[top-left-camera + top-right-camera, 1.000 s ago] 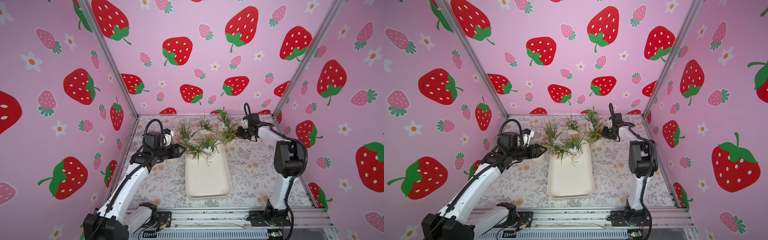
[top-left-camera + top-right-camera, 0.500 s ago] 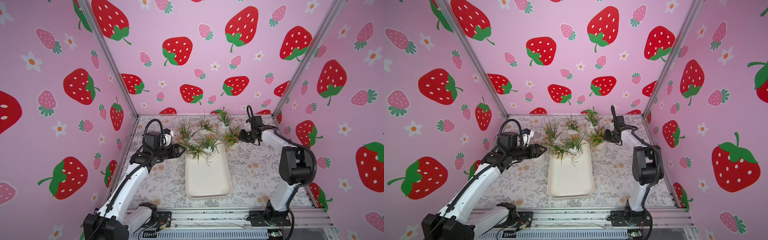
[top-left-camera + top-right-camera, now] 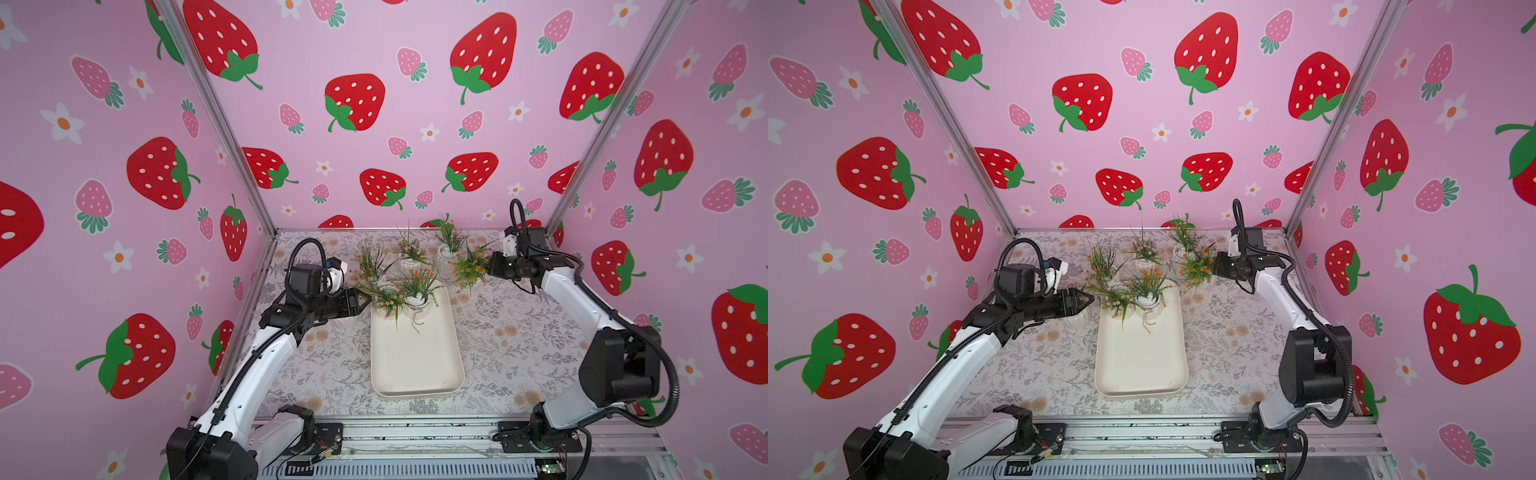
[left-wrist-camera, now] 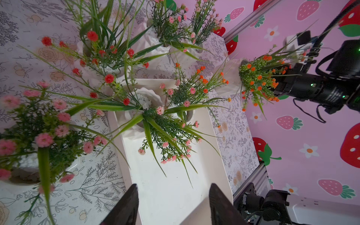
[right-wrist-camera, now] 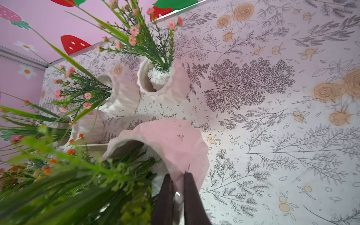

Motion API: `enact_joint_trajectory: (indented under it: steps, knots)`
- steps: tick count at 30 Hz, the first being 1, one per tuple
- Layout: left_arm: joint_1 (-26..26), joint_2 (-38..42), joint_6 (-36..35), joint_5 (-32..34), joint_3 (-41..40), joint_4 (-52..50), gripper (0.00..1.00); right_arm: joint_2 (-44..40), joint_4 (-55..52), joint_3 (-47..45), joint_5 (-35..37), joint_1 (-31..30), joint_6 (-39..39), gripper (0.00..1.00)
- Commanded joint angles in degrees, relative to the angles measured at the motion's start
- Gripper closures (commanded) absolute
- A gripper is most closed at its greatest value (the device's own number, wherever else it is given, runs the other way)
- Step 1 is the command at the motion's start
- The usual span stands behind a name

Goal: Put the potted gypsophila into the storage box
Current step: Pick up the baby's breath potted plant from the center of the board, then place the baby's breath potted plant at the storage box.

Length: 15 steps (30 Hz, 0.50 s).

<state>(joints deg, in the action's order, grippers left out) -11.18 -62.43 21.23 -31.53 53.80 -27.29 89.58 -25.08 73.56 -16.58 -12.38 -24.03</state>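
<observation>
The storage box (image 3: 417, 357) lies in the middle of the table. At its far end are two potted gypsophila: a pink-flowered one (image 3: 388, 301) leaning over and an orange-flowered one (image 3: 419, 291). My right gripper (image 5: 178, 177) is shut on the rim of another orange-flowered pot (image 5: 165, 148), held tilted just beyond the box's far right corner (image 3: 471, 268). My left gripper (image 4: 173, 190) is open and empty at the box's far left edge (image 3: 365, 299). A pink-flowered pot (image 4: 29, 165) stands on the table below it.
Three more pots (image 3: 372, 266) (image 3: 409, 254) (image 3: 449, 245) stand close together on the floral mat behind the box. The pink strawberry walls close in the back and both sides. A metal rail (image 3: 415, 434) runs along the front.
The right arm's elbow has risen and swung outward while its gripper kept hold of the orange-flowered pot, which tilted and shifted slightly. The left arm has not moved.
</observation>
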Motion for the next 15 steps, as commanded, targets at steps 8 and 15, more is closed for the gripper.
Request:
enact_joint_trajectory:
  steps: [8,15]
  knots:
    - [0.6,-1.8,0.0,-2.2,2.1,-1.9,0.4,-6.9,-1.1,-1.4,-15.9,-0.2,8.6,1.0]
    - [0.6,-1.4,-0.3,-1.7,2.0,-1.7,0.4,-9.7,-6.2,-3.0,-22.6,-3.1,15.4,1.0]
